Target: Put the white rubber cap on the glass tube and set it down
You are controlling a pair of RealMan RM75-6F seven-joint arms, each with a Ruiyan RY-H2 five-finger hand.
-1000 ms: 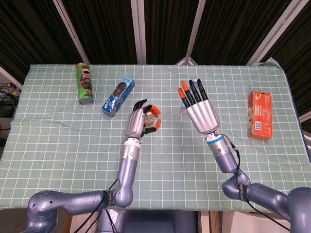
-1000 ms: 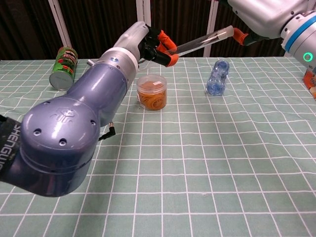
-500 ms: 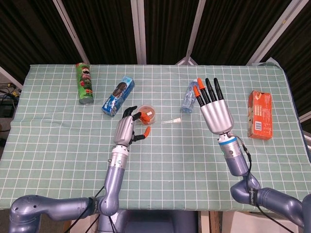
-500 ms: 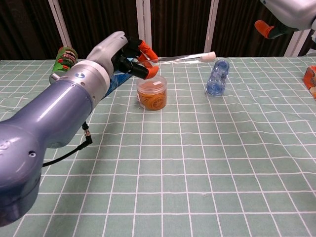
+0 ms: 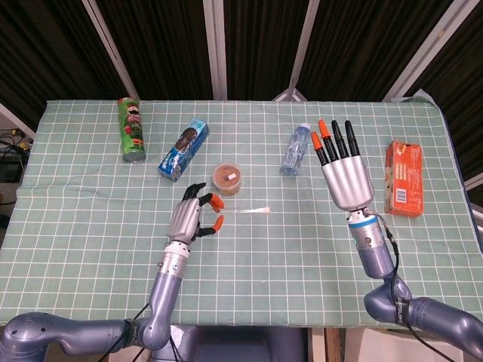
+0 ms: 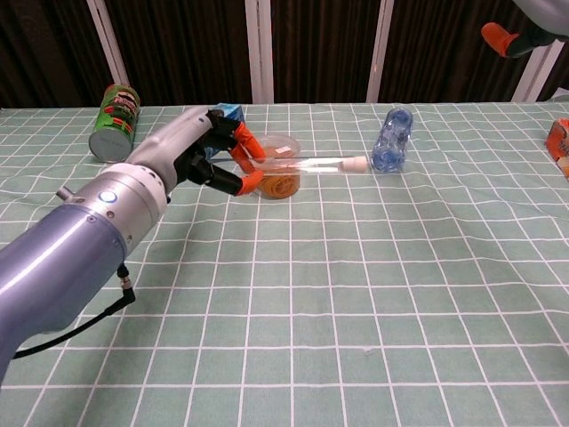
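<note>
My left hand [image 5: 193, 214] [image 6: 206, 158] pinches one end of the clear glass tube [image 5: 243, 211] [image 6: 302, 165] between orange-tipped fingers. The tube lies level above the cloth and points to the right. The white rubber cap [image 5: 263, 210] [image 6: 355, 164] sits on its far end. My right hand [image 5: 344, 170] is raised at the right, fingers straight and apart, holding nothing. In the chest view only an orange-tipped finger and part of the palm show at the top right.
A small tub of orange rubber bands [image 5: 226, 179] [image 6: 277, 178] stands just behind the tube. A plastic water bottle [image 5: 295, 149] [image 6: 392, 139] lies to its right. A green can [image 5: 130, 130], a blue cookie box [image 5: 183, 148] and an orange box [image 5: 404, 179] lie farther out.
My left hand has drawn back towards me and lowered, carrying the capped tube. My right hand moved off to the right, fingers spread.
</note>
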